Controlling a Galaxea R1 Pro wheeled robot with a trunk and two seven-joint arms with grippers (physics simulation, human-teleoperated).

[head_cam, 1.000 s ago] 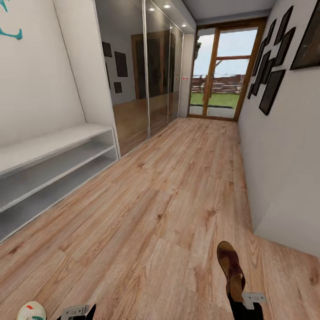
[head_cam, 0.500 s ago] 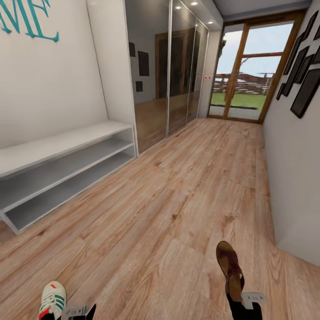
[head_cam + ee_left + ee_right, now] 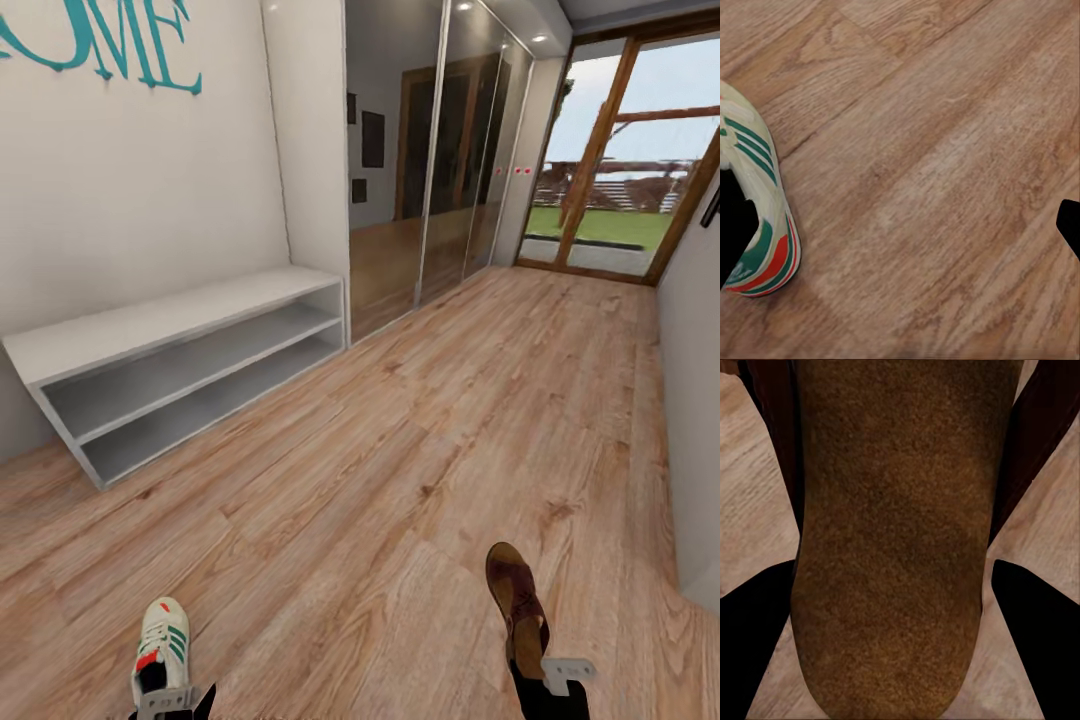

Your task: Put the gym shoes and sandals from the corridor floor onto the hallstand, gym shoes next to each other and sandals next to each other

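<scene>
A dark brown sandal [image 3: 516,598] sticks out forward above the corridor floor [image 3: 380,480], with my right gripper [image 3: 545,690] shut on its rear end. In the right wrist view the sandal [image 3: 892,532] lies between the two dark fingers [image 3: 757,637]. One white gym shoe [image 3: 163,648] with green stripes lies on the floor just ahead of my left gripper [image 3: 172,703]. Seen from the left wrist, my left gripper [image 3: 902,221] is open wide, and the shoe's green-and-orange heel [image 3: 765,247] sits at one finger. The hallstand is in view.
The hallstand, a low pale two-level bench unit [image 3: 190,365], stands along the left wall under teal letters, with no wall shelves above it. Mirrored sliding doors [image 3: 430,170] follow it, and a wood-framed glass door [image 3: 620,160] ends the corridor. A white wall [image 3: 695,400] closes the right side.
The whole view has swung left, so the hallstand and the floor have slid right. The gym shoe has come further into view. The sandal has kept its place in my right gripper.
</scene>
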